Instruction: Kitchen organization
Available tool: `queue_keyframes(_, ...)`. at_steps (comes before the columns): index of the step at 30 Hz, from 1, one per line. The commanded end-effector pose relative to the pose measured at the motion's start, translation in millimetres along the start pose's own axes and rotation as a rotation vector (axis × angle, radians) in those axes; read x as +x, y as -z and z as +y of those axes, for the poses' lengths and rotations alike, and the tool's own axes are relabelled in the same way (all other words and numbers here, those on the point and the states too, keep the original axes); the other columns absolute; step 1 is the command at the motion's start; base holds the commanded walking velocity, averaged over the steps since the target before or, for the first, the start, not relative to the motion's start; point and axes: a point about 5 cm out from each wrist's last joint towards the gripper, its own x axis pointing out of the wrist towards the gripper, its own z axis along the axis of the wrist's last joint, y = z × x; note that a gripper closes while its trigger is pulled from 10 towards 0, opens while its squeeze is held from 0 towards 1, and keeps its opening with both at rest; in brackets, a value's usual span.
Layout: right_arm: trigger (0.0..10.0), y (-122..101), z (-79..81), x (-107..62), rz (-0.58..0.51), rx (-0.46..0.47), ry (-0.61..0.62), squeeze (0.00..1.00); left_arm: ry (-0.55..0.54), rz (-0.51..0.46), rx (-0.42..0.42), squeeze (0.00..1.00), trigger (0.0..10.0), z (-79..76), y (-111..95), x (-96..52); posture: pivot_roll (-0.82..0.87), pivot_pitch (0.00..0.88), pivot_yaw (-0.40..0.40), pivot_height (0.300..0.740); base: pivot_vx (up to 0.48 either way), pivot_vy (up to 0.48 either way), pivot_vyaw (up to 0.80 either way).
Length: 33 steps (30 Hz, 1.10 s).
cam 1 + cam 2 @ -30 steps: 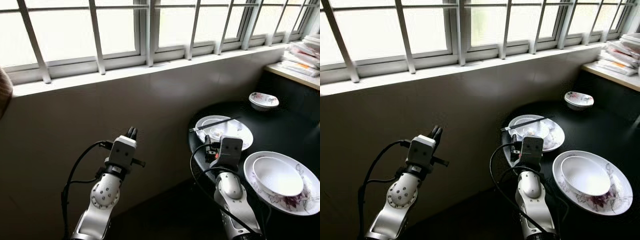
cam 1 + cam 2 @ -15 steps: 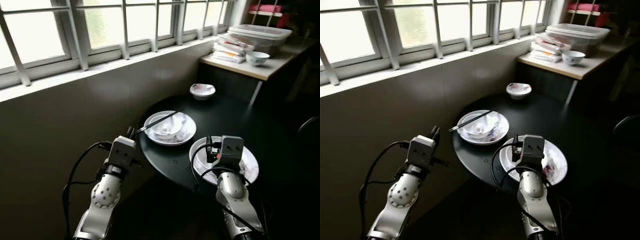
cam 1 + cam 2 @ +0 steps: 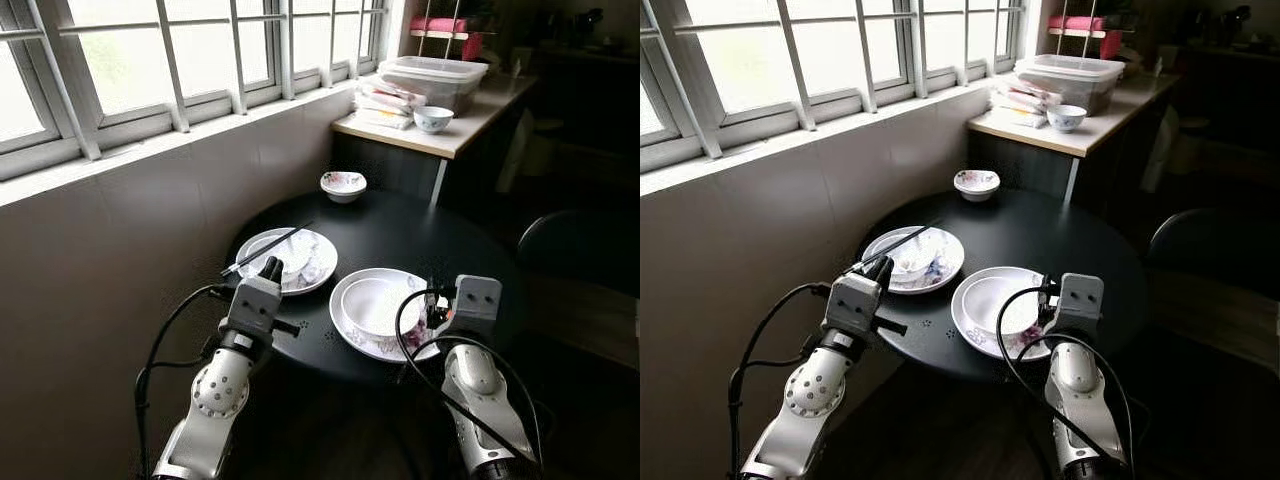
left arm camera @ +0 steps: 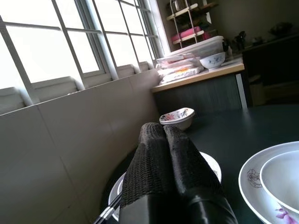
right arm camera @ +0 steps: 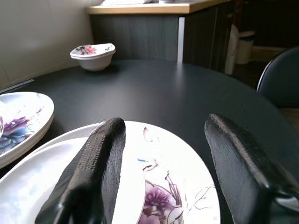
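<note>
White floral plate (image 5: 177, 186) w/ bowl (image 3: 375, 303) lies right under right gripper (image 5: 163, 168), jaws spread wide. Left gripper (image 4: 163, 154), fingers pressed together, sits nearer chopsticks plate (image 3: 320, 262).

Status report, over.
Left end effector shut, empty. Right end effector open over plate with bowl. Chopsticks across far plate.

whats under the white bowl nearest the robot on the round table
The white bowl sits on a flower-patterned plate on the black table. The plate's middle is covered by the bowl, so anything there cannot be seen.
</note>
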Motion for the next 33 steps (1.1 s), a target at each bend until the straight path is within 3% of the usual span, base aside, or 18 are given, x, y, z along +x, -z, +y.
queue_keyframes(1,10.0,3,-15.4,6.2,0.053,0.041,0.047,0.00,0.003,0.005,0.003,0.00,10.0,0.2,1,0.0,0.02,0.000,-0.005,0.740,0.000,0.000,0.00)
queue_keyframes(8,10.0,10,-32.0,13.7,0.136,0.102,0.074,0.00,0.004,0.009,0.004,0.00,10.0,-0.3,2,-0.9,0.02,0.000,-0.007,0.740,0.000,0.000,0.00)
queue_keyframes(13,10.0,19,-32.6,18.5,0.213,0.159,0.025,0.00,0.007,0.010,0.006,0.00,10.0,-0.4,3,-0.7,0.02,0.000,-0.002,0.740,0.000,0.000,0.00)
queue_keyframes(18,10.0,15,-35.3,23.6,0.186,0.141,0.031,0.00,0.008,0.010,0.011,0.00,10.0,1.4,3,0.5,0.02,0.000,0.001,0.740,0.000,0.000,0.00)
queue_keyframes(23,10.0,11,-32.2,26.6,0.167,0.153,0.006,0.00,0.007,0.013,0.013,0.00,10.0,1.7,4,0.1,0.02,0.000,0.000,0.740,0.000,0.000,0.00)
queue_keyframes(33,10.0,17,-21.5,32.4,0.240,0.227,-0.081,0.00,0.010,0.014,0.012,0.00,10.0,0.6,4,0.5,0.03,0.000,-0.003,0.740,0.000,0.000,0.00)
